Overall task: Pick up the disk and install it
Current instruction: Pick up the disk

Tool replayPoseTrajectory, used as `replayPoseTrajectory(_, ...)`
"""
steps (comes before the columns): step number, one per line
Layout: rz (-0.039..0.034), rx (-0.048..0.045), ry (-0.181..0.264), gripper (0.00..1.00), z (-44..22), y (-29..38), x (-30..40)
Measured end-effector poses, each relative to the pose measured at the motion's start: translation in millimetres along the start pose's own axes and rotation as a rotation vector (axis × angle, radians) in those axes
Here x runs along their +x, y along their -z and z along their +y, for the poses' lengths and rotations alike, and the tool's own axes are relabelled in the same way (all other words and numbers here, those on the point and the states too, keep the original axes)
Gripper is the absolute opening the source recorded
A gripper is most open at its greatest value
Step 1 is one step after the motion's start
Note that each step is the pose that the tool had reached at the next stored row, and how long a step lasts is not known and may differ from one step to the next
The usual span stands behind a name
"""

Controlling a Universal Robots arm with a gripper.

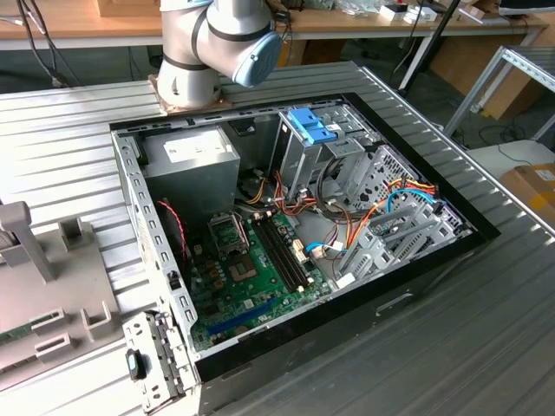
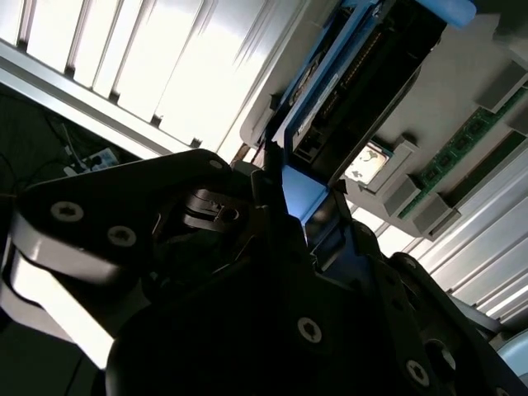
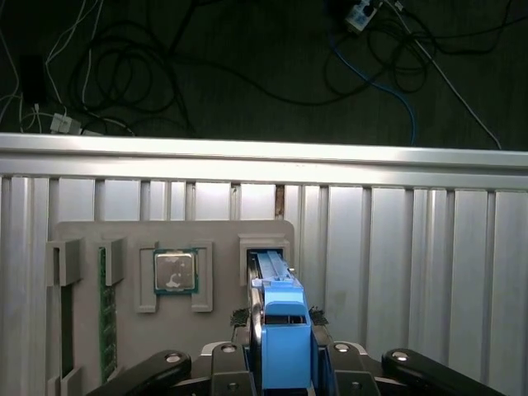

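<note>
Storage on edge explains the grasp — the disk (image 3: 272,276) stands upright in a slot of the grey holder (image 3: 214,235) on the ribbed desk (image 3: 412,272), so its blue side frame (image 3: 285,363) faces the arm. The tool (image 3: 285,334) straddles that frame with its jaws pressed against both faces, pinching the disk where the plastic seems to give a safe hold. A processor chip (image 3: 175,272) fills a neighbouring pocket. In the exterior view the open computer case (image 1: 416,295) lies beside the holder — its drive cage (image 1: 347,165) is uncovered.
</note>
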State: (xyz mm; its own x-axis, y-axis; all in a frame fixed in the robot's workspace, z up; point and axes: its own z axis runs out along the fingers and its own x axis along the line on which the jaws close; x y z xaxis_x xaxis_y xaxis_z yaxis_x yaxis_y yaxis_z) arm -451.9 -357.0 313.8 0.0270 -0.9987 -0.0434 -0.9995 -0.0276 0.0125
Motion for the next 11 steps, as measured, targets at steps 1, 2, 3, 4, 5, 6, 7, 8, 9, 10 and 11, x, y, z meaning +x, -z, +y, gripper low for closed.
replayPoseTrajectory(1,0.0003,-0.0006,0.0,0.36,0.1,5.0,-0.2)
replayPoseTrajectory(2,0.0002,-0.0004,0.0,0.36,0.1,7.8,-0.4)
replayPoseTrajectory(3,0.0003,-0.0005,0.0,0.36,0.2,11.1,-0.5)
replayPoseTrajectory(4,0.0004,-0.0006,0.0,0.36,0.2,17.0,-0.7)
replayPoseTrajectory(5,0.0003,-0.0005,0.0,0.36,0.3,25.6,-1.1)
replayPoseTrajectory(6,0.0003,-0.0006,0.0,0.36,0.4,30.4,-1.3)
replayPoseTrajectory(7,0.0003,-0.0005,0.0,0.36,0.5,34.9,-1.5)
replayPoseTrajectory(8,0.0004,-0.0007,0.0,0.36,0.6,41.2,-1.8)
replayPoseTrajectory(9,0.0003,-0.0005,0.0,0.36,0.6,46.0,-2.0)
replayPoseTrajectory(10,0.0003,-0.0006,0.0,0.36,0.7,54.8,-2.4)
replayPoseTrajectory(11,0.0004,-0.0007,0.0,0.36,0.9,66.1,-2.9)
